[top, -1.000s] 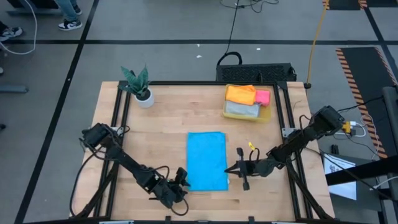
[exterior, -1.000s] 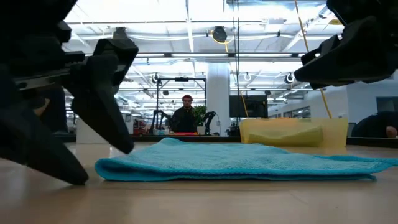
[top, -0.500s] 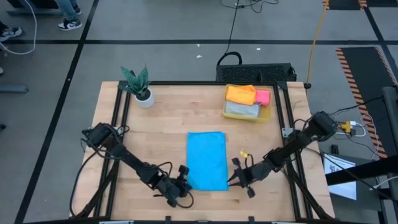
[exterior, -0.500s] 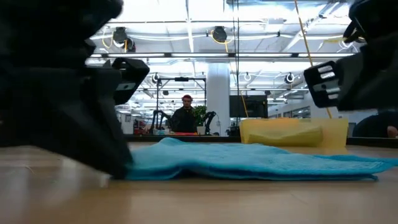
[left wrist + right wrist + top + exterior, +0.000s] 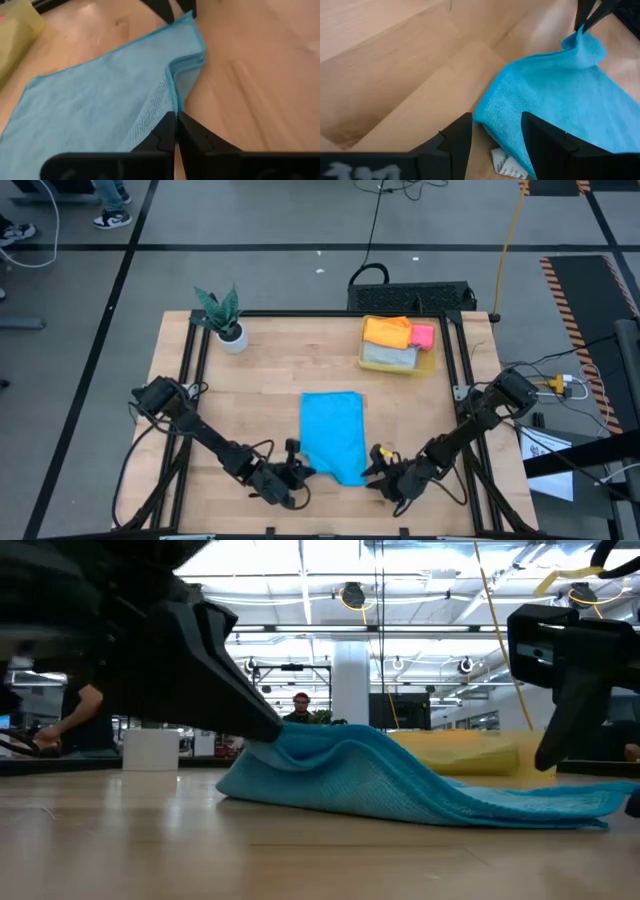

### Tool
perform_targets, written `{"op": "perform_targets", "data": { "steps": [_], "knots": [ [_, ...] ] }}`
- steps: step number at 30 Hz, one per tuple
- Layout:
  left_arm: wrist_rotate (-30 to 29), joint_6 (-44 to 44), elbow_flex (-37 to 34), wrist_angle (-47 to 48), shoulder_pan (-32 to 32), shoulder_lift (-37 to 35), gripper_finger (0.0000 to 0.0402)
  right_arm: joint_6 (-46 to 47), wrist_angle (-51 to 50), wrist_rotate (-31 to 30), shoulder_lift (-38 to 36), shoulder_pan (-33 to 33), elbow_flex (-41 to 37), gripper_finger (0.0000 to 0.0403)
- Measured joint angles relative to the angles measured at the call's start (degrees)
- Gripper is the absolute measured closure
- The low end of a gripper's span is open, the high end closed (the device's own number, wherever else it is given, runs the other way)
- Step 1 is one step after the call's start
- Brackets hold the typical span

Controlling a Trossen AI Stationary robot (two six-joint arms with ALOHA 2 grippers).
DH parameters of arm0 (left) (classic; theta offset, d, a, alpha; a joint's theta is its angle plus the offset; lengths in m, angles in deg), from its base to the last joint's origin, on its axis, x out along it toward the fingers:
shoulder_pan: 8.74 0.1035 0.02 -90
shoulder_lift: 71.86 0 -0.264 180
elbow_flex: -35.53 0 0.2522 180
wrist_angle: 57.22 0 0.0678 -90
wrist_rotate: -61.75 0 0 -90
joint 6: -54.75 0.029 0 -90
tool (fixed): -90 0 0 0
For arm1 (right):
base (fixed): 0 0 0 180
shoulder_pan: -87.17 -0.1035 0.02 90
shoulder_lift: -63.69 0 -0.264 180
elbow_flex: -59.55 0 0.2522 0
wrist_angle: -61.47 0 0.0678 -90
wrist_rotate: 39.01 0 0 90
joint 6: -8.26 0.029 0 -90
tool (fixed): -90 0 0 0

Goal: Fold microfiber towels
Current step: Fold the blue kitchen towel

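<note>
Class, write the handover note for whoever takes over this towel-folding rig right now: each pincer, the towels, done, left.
Left pincer: shut on the blue towel, near left corner raised off the table.
Right pincer: open, at the near right corner, not gripping.
Orange towel, pink towel and grey towel: in the yellow bin.
Done: one corner gripped.
Left: grip the right corner, fold blue, then the rest.

No legible text, brand, number or sign. A white tag [image 5: 505, 164] lies under the blue towel [image 5: 560, 95] edge; any print on it is unreadable.
</note>
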Motion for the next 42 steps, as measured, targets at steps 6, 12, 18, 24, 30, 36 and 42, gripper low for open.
{"op": "perform_targets", "data": {
  "steps": [6,12,18,24,30,36,42],
  "knots": [
    [-2.0,0.1,0.0,-0.3,-1.4,-0.3,0.0389,-2.8,-0.2,0.4,0.0,0.1,0.1,0.0255],
    [-2.4,-0.4,0.0,-0.4,-2.2,-0.3,0.0388,-6.7,0.2,1.9,1.8,0.2,1.0,0.0265],
    [-2.4,-2.5,0.0,0.2,-2.2,-0.3,0.0379,-7.9,-1.8,-1.1,5.8,1.1,5.7,0.0269],
    [-2.3,-2.7,0.0,0.2,-3.3,-0.4,0.0396,-1.0,-10.6,-3.0,4.1,1.6,6.5,0.0305],
    [-2.3,-2.5,0.0,0.1,-4.1,-0.4,0.0379,0.8,-14.7,-3.3,3.2,1.2,6.5,0.0328],
    [-2.3,-2.5,0.0,0.1,-4.2,-0.4,0.0396,0.4,-14.3,-3.0,2.7,1.1,6.3,0.0362],
    [-2.3,-2.6,0.1,0.0,-4.5,-0.4,0.0383,6.4,-15.8,-2.9,-0.4,0.3,6.1,0.0395]
  ]
}}
